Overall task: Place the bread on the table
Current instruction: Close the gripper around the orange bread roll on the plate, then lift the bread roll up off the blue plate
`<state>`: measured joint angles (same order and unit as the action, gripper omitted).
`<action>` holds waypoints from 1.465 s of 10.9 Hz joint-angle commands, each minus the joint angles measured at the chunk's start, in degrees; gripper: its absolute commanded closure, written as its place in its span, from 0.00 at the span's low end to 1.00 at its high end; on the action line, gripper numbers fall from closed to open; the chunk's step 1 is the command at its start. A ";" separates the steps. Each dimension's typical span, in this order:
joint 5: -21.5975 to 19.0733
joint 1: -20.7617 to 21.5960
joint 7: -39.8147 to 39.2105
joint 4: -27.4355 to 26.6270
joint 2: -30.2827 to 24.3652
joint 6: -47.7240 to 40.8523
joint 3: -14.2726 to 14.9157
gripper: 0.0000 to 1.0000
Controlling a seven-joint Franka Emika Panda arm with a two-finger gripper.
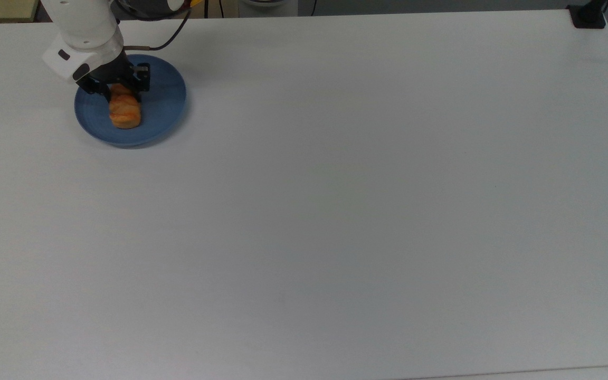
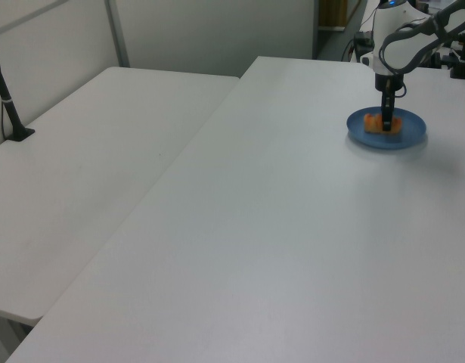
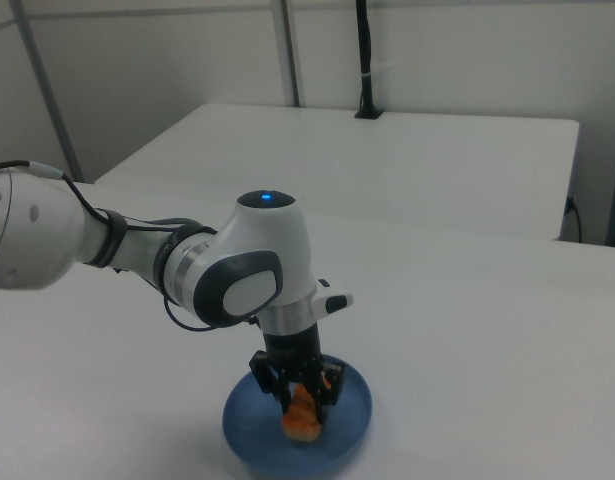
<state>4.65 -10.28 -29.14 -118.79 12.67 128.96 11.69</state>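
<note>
The bread (image 1: 125, 113), a small golden-orange roll, lies on the round blue plate (image 1: 164, 100) at the far left of the white table (image 1: 335, 211) in the top view. My gripper (image 1: 123, 96) is down over the roll's far end, with a finger at each side, closing on it. The roll rests on the plate. In the left view the black fingers (image 2: 386, 121) stand upright across the bread (image 2: 374, 124) on the plate (image 2: 410, 134). The right view shows the gripper (image 3: 305, 395) closing on the bread (image 3: 302, 420) above the plate (image 3: 352, 400).
A black clamp base (image 1: 589, 16) sits at the table's far right corner in the top view. A second white table (image 2: 81, 151) adjoins on the left view's left, with a black post (image 2: 9, 106) on it. The table (image 2: 292, 227) stretches wide and bare beside the plate.
</note>
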 commanded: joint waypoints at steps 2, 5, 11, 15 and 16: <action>-0.43 -0.18 -0.74 -0.31 -2.30 -1.76 0.09 0.64; -0.43 -0.18 -0.74 0.22 -3.88 -3.27 0.09 0.76; 0.18 -0.01 0.31 4.18 -10.02 -13.81 -0.08 0.77; 1.76 2.01 6.73 3.57 -13.80 -15.84 -0.61 0.76; 2.03 3.15 7.43 2.52 -15.21 -16.19 -0.61 0.76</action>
<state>5.11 -9.16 -24.58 -113.88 1.68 114.87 11.04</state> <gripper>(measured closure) 0.762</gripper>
